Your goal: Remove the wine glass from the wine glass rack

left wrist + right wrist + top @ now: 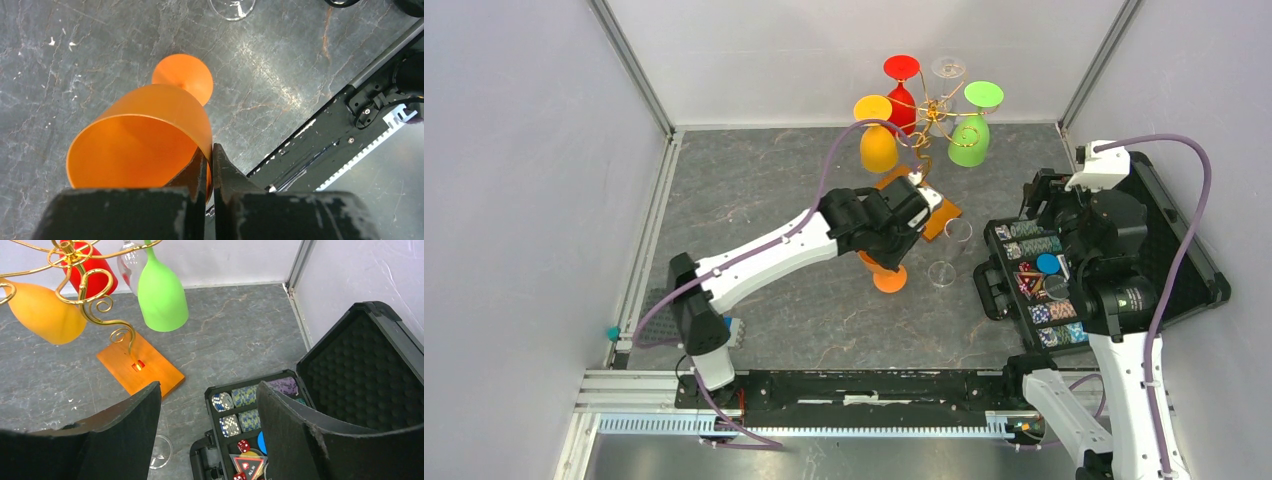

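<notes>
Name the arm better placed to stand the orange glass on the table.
Left. The left tool is shut on the orange glass at its rim. The right tool hangs open and empty over the chip case.

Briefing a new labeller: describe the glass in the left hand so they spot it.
Find the gold wire rack at the far end. In front of its base, the left hand pinches an orange wine glass by the rim, the only coloured glass not hanging.
</notes>
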You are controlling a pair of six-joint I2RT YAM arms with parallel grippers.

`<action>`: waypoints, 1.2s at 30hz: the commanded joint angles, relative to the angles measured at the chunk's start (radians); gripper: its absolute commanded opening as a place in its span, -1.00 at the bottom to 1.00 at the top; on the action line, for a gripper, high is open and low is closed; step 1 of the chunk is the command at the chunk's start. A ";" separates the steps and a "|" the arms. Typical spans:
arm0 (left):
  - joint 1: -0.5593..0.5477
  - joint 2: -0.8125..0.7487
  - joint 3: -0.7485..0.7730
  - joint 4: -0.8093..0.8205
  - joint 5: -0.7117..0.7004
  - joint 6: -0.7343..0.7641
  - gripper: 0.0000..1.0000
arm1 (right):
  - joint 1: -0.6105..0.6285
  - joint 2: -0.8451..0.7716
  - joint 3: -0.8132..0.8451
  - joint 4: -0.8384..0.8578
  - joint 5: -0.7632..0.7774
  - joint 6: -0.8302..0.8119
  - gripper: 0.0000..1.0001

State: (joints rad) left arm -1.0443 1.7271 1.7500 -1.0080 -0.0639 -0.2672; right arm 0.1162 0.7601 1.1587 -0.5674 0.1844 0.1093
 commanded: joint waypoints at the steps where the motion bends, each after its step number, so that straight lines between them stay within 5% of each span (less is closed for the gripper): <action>1: -0.033 0.083 0.095 -0.044 -0.080 0.044 -0.95 | 0.001 -0.009 -0.016 0.000 0.034 -0.018 0.49; 10: -0.045 0.195 0.156 -0.043 -0.115 0.047 -0.95 | 0.002 -0.015 -0.031 0.006 0.010 -0.006 0.49; 25: -0.040 0.197 0.235 -0.063 -0.178 0.095 -0.16 | 0.002 -0.029 -0.042 -0.004 0.011 0.006 0.50; 32: 0.001 0.059 0.230 -0.008 -0.073 0.121 0.29 | 0.001 -0.032 -0.031 -0.003 -0.012 0.017 0.50; 36: 0.085 -0.066 0.147 0.122 -0.083 0.104 0.99 | 0.001 -0.031 -0.023 -0.001 -0.029 0.025 0.50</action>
State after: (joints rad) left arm -1.0367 1.8359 1.9404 -1.0344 -0.1505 -0.1837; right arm 0.1162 0.7357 1.1130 -0.5858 0.1791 0.1192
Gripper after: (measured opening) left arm 0.880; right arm 0.746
